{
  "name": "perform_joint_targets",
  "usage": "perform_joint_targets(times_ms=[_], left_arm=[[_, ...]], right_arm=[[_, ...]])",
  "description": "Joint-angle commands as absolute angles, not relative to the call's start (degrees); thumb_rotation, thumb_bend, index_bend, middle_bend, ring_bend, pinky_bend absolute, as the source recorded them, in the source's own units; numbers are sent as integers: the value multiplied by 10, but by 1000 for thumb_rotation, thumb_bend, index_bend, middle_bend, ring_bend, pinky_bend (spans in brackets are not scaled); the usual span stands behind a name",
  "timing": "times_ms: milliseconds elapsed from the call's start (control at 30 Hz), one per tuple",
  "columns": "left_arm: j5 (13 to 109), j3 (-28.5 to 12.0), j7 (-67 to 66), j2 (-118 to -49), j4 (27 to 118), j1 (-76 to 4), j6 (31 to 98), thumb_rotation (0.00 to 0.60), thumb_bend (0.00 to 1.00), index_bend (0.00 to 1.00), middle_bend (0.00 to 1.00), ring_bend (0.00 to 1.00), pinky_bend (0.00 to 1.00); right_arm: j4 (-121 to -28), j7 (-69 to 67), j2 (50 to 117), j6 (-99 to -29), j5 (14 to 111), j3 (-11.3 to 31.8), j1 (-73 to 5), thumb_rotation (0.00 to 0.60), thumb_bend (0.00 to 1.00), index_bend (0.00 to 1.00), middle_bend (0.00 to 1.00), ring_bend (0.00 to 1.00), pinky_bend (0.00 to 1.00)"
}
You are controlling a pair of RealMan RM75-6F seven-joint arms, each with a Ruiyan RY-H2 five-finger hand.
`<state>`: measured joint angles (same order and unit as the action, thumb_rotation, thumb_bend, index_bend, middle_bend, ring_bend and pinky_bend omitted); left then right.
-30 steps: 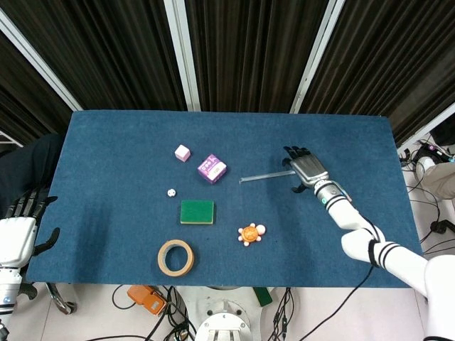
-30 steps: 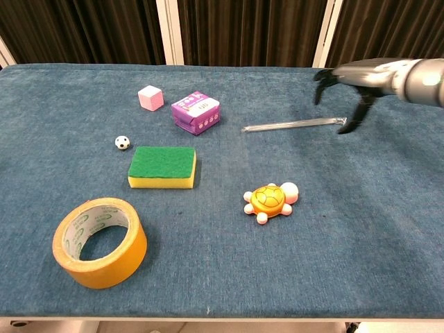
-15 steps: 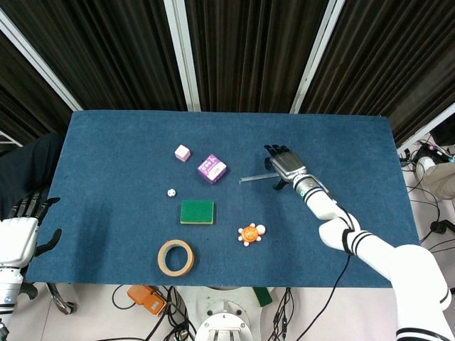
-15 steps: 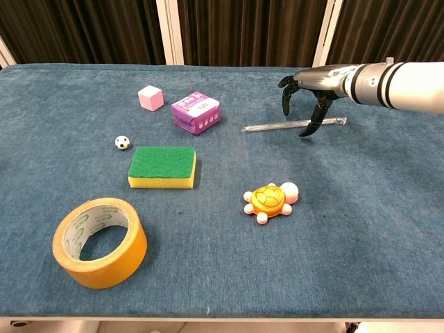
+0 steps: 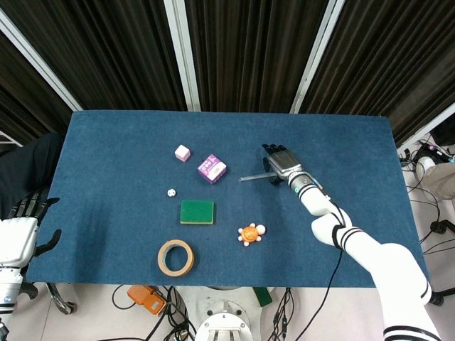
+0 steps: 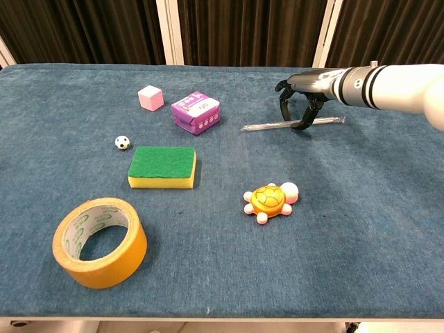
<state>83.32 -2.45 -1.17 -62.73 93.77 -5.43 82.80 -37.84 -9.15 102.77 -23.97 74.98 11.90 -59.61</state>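
On the right half of the blue tabletop [image 5: 106, 213], the head view shows the right robot hand [image 5: 279, 162] lowered over a thin clear tube [image 5: 254, 177], with fingers curled down on either side of the tube's right stretch; from here I cannot tell whether they grip it or only bracket it. The tube lies flat, its free end pointing toward the purple box [image 5: 212, 168]. The left robot hand [image 5: 21, 226] hangs off the tabletop's left edge, fingers apart and holding nothing. From the chest view, the right robot hand [image 6: 300, 97] arches over the clear tube [image 6: 270, 125], a fingertip touching it from the near side, the tube resting on the cloth. By my reading, the reach is done, the grasp is only forming, and the lift is not yet made. Well apart lie the green sponge [image 6: 163, 166], toy turtle [image 6: 269, 200], tape roll [image 6: 100, 241], pink cube [image 6: 150, 97] and small ball [image 6: 122, 142].
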Motion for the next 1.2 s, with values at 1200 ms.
perform_joint_targets(times_ms=[1200], left_arm=[[820,-30,-9,-626,943,-52,829,600,378,186,0,16,119]], right_arm=[[-455,-107,997,-409,773,192,-679,600,608,702,59,165,196]])
